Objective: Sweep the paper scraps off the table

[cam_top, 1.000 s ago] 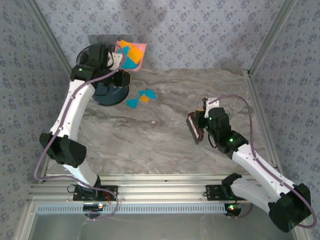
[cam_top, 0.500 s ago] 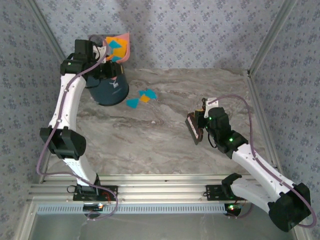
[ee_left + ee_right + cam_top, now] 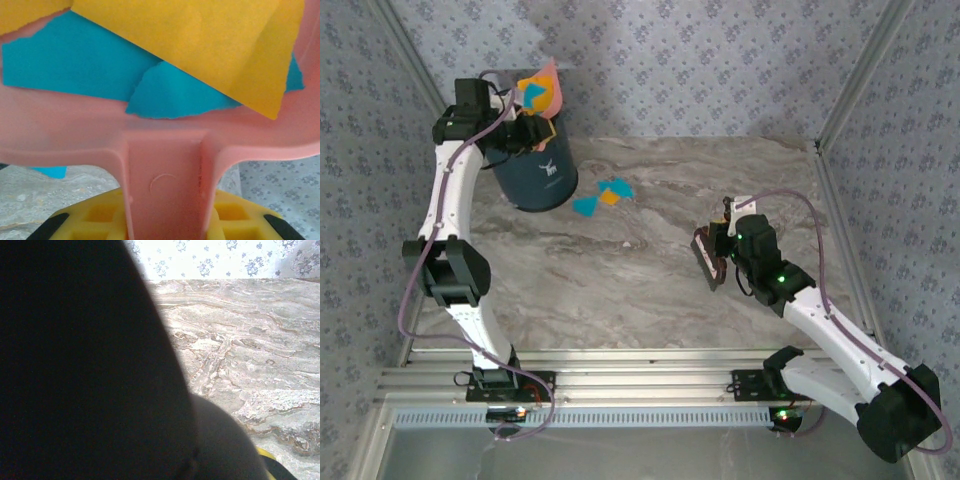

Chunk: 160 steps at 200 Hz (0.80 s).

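Observation:
Above the dark blue bin (image 3: 534, 176) at the table's far left, my left gripper (image 3: 513, 117) is shut on the handle of the pink dustpan (image 3: 548, 88), which is lifted and tilted. Orange and teal paper scraps (image 3: 531, 94) lie in the pan. Seen from the left wrist, the yellow fingers (image 3: 92, 220) clamp the pan's handle (image 3: 165, 185), with the scraps (image 3: 200, 35) heaped right above it. A few more paper scraps (image 3: 603, 195) lie on the table (image 3: 620, 280) just right of the bin. At the right, my right gripper (image 3: 725, 240) is shut on a dark brush (image 3: 707, 258) held well above the table.
Blue-patterned walls and aluminium rails (image 3: 620, 360) close in the table on all sides. The brush's dark body (image 3: 90, 365) blocks the left of the right wrist view, with bare marble table (image 3: 250, 340) beyond it.
My left arm has swung the dustpan left until it hangs over the bin, tilting it more steeply. The right arm and brush have not moved.

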Tool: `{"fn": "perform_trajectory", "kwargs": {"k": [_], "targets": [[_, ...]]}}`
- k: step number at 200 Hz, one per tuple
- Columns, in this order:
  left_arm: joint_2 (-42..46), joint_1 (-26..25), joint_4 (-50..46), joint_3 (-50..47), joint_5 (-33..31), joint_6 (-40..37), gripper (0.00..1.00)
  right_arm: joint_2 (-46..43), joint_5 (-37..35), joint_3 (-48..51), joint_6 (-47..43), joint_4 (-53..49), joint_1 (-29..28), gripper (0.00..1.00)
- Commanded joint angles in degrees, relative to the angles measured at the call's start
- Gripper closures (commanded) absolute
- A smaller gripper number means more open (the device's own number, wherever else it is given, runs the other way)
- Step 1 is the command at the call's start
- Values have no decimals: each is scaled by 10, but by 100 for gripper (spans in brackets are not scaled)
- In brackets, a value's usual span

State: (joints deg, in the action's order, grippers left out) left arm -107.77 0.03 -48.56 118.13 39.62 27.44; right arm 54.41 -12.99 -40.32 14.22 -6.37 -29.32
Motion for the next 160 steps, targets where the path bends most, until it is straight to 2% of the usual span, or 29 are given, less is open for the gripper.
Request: {"fn": "perform_trajectory", "kwargs": {"k": [1,51,80,160], "targets": [[-4,8,37,19,43,34,100,-4,-2,-17,9,0,3,100],[-11,23,93,-4,100,112,100,-1,-1,-17,10,-1,3,100],[-7,28,160,-28,126,159,100,0,-1,-17,10,-2,2,100],[10,30,412,-140,190,348,100,2,-4,-18,6,-3,2,100]]}}
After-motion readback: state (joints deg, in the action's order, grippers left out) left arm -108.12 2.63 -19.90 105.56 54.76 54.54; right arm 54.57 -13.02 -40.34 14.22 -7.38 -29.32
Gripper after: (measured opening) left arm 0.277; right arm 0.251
